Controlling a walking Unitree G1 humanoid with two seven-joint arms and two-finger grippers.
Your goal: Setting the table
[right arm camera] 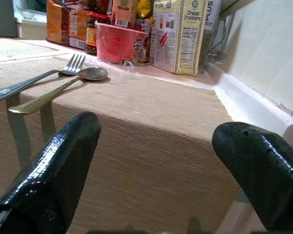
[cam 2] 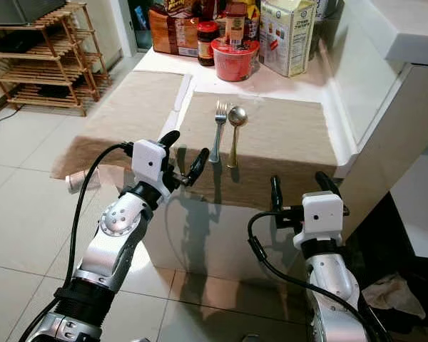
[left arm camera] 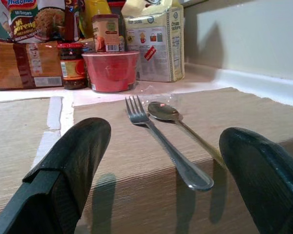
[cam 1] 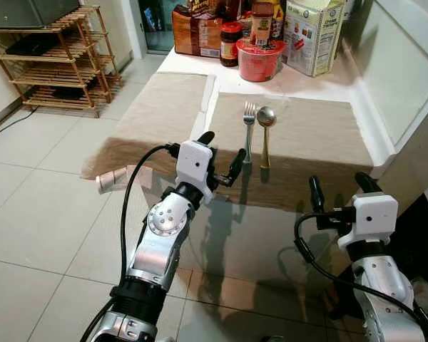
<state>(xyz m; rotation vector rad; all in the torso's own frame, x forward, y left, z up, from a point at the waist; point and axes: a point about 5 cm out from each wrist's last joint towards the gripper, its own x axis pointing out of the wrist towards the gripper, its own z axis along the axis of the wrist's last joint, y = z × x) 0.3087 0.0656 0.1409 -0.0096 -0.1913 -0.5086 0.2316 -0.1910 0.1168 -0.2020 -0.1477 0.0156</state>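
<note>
Left claw [cam 1: 222,157] released, 2 fingers spread wide, hovering at the near edge of the desk [cam 1: 321,89], just left of the fork [cam 1: 248,128]. Right claw [cam 1: 337,187] also released, empty, lower and off the near right corner of the desk, well apart from the cutlery.

Fork and spoon [cam 1: 265,132] lie side by side on the right placemat [cam 1: 310,139], spoon on the right, almost touching. Long axes run near-to-far, heads far, handle tips near, overhanging the draped mat edge.

Key relation: fork handle tip sits just right of and slightly beyond the left claw; left arm clearly nearer. Grip would likely need to close across the handle.

Red bowl [cam 1: 260,58], jar [cam 1: 230,43] and cracker box [cam 1: 312,35] stand at the far side.
</note>
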